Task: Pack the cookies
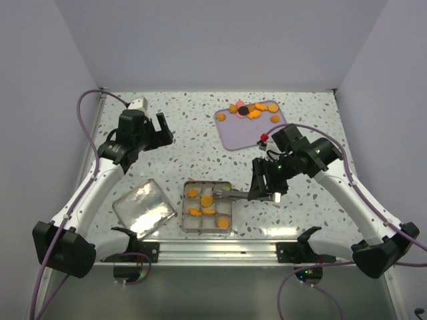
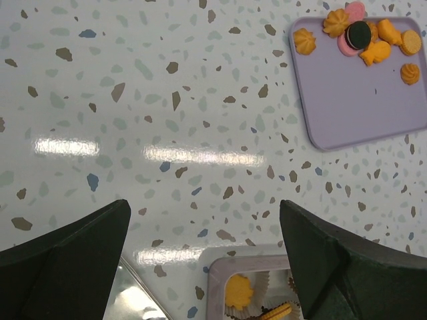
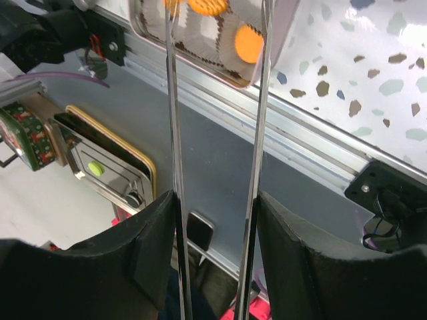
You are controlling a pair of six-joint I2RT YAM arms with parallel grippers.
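**Tongs over the tin, most cookies on tray**

L gripper (image 2: 203, 213) hangs over bare speckled table (image 1: 193, 120) at far left, jaws spread wide w/ nothing btwn them. Near the front-left edge lies a shiny lid (image 1: 141, 208), flat, just beside the square tin (image 1: 183, 217) but not touching it.

Tin sits front-centre, lined w/ white paper cups (image 3: 200, 30). A few orange cookies (image 1: 207, 199) lie in those cups, approx. one per cup; the upper-right cup holds a pale green one.

Metal tongs (image 3: 175, 133) reach in from the R, tips over the tin's upper-middle cups, close to an orange one. Can't tell if tips touch it. R gripper (image 3: 215, 213) is clamped on the tongs' two arms, which lie against the inner faces of its fingers.

Far R-centre: lilac tray (image 1: 240, 137) w/ loose cookies (image 1: 255, 111) bunched at its far edge, mostly orange. A dark round one (image 2: 360, 33) rests on a pink one (image 2: 345, 45); one orange lies apart nr the R rim.

Below the table edge, R wrist view: green printed box (image 3: 17, 137). Its print is too small to read.
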